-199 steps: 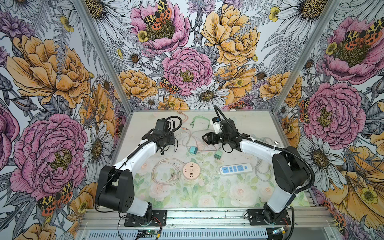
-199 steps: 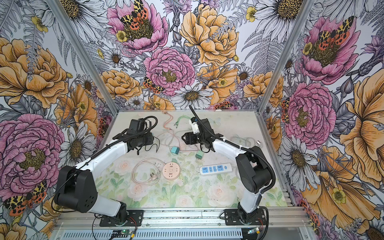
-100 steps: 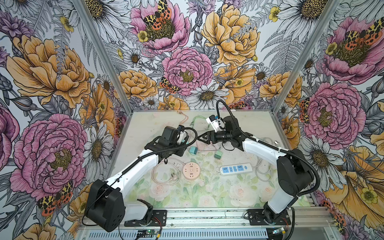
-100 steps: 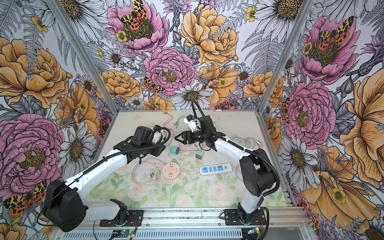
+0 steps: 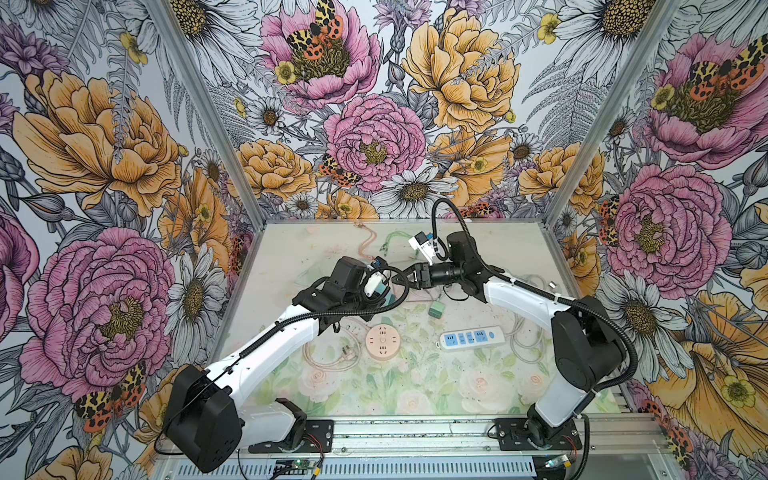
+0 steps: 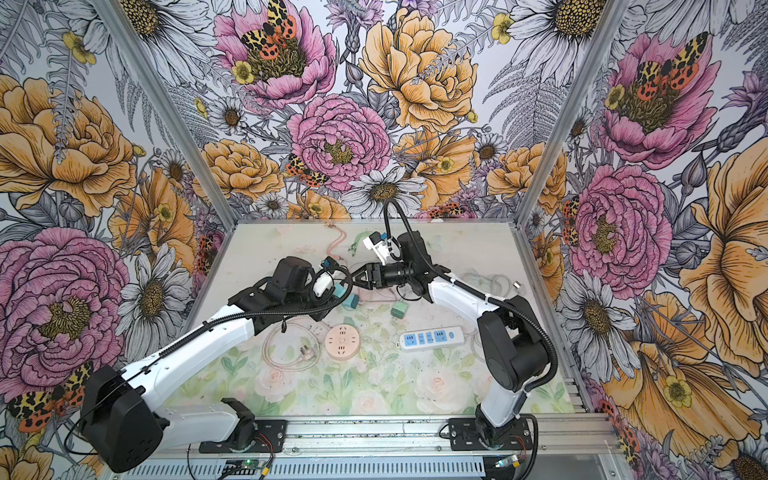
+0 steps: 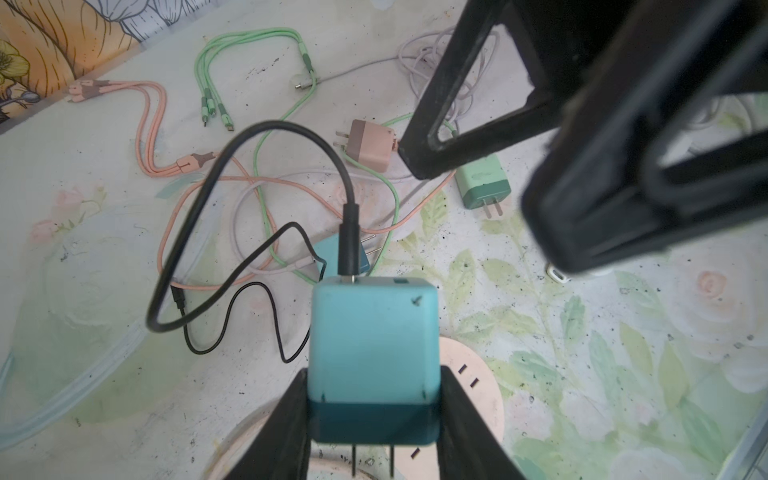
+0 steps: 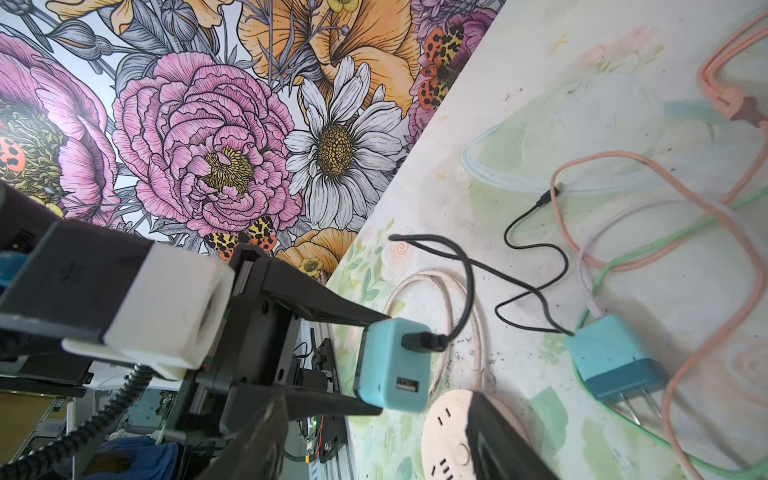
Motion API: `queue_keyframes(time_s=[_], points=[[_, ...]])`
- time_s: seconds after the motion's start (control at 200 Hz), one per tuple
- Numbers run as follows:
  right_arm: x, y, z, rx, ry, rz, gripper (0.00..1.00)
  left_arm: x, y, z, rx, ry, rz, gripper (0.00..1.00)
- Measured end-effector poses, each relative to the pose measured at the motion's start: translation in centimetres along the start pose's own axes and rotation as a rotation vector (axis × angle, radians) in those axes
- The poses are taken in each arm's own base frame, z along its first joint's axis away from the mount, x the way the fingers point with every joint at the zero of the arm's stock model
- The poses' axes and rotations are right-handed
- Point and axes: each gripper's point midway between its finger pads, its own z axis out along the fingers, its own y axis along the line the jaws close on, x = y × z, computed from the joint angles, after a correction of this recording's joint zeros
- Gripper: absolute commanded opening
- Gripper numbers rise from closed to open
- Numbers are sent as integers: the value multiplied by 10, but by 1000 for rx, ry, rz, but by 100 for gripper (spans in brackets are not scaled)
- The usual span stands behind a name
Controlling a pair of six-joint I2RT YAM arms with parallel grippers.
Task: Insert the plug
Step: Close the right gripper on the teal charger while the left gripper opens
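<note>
The plug is a light-teal charger (image 7: 374, 345) with a dark-teal base and two prongs, and a black cable (image 7: 199, 199) is plugged into its outer face. My left gripper (image 7: 374, 374) is shut on its sides and holds it above the round pink socket (image 7: 478, 395). In a top view this charger (image 6: 338, 289) shows at the left gripper (image 6: 337, 289), mid-table. My right gripper (image 6: 356, 277) faces it from the right, open and holding nothing. In the right wrist view the charger (image 8: 392, 365) sits just beyond the open right gripper (image 8: 376, 399).
A second teal charger (image 8: 619, 361), a green charger (image 6: 400, 309) and a pink charger (image 7: 370, 145) lie among pink, green and white cables. A white and blue power strip (image 6: 432, 337) lies right of the pink socket (image 6: 341, 341). A coiled cable (image 6: 291, 353) lies to the socket's left.
My left arm has swung from the back left toward the table's middle, carrying the charger and its black cable. The right gripper has turned toward it and narrowed slightly.
</note>
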Motion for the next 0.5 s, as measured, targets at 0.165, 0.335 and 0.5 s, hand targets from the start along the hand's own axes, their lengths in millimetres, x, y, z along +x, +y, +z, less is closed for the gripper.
queue_keyframes(time_s=[0.165,0.335,0.5], points=[[10,-3,6,-11,34,26,68,0,0,0,-1,0,34,36],[18,-7,12,-15,63,49,67,-1,-5,1,9,1,68,35],[29,-14,21,-20,100,80,64,-2,-11,4,22,5,102,35]])
